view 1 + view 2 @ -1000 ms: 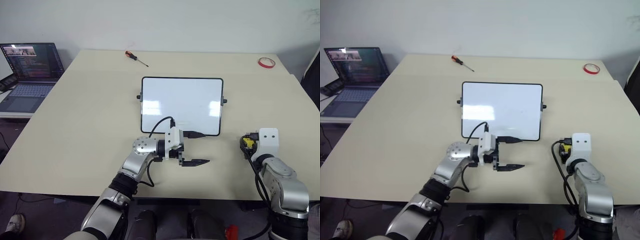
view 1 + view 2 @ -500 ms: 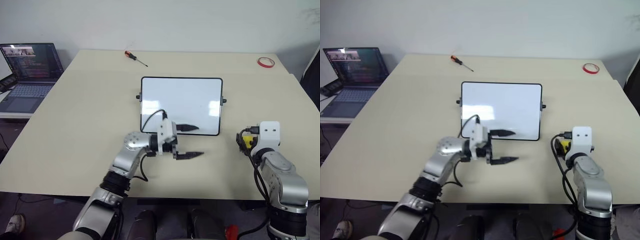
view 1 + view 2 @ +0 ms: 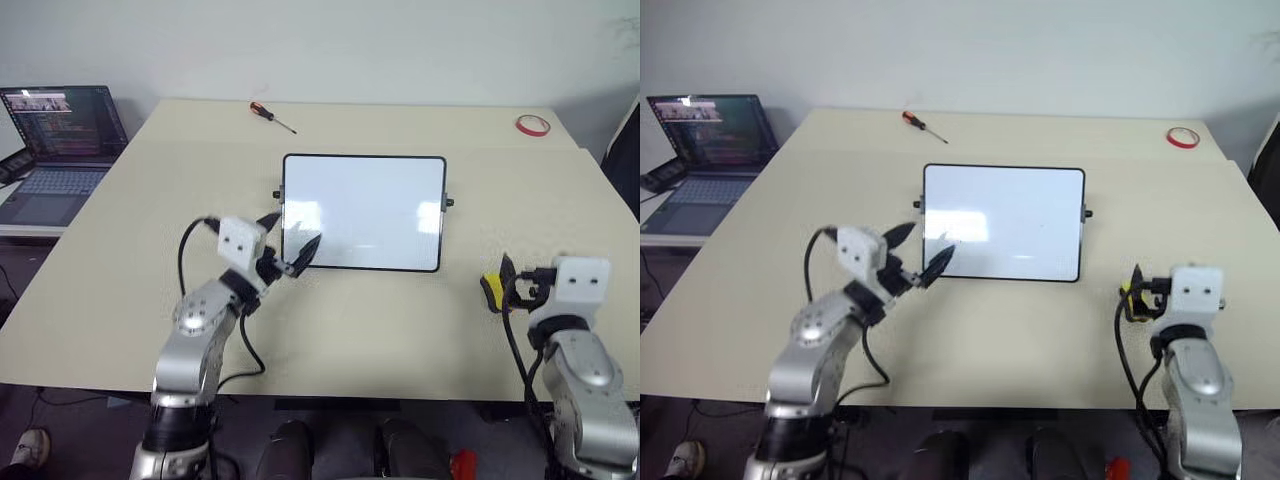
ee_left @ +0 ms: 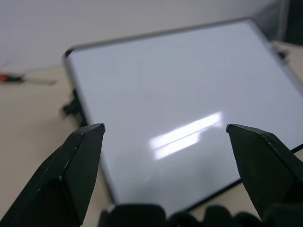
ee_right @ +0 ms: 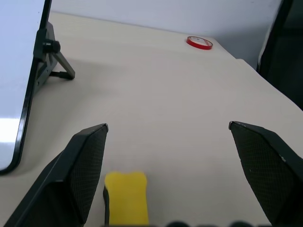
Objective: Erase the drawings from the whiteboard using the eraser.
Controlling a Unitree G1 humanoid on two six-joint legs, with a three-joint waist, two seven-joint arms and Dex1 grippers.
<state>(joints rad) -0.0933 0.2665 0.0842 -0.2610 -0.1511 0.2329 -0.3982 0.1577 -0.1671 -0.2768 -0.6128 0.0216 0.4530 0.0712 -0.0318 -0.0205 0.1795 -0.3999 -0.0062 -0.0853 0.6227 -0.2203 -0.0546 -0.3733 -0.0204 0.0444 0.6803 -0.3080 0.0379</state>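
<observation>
The whiteboard (image 3: 365, 212) stands propped at the table's middle, its white face (image 4: 180, 109) showing only glare. The drawings are out of view. My left gripper (image 3: 292, 232) hovers open at the board's near left corner, pointing at its face, nothing between its fingers. The eraser (image 3: 490, 291), a small yellow block, lies on the table right of the board. In the right wrist view the eraser (image 5: 125, 196) sits low between the fingers, nearer one of them and touching neither. My right gripper (image 5: 166, 126) is open just above it.
A laptop (image 3: 60, 140) sits on a side stand at the far left. A red-handled screwdriver (image 3: 272, 115) lies at the back of the table (image 3: 150, 230), and a red tape ring (image 3: 532, 124) lies at the back right. The board's stand leg (image 5: 59, 71) juts out behind it.
My left arm swung left and turned from pointing right to pointing at the board. My right gripper opened and rose, leaving the eraser on the table.
</observation>
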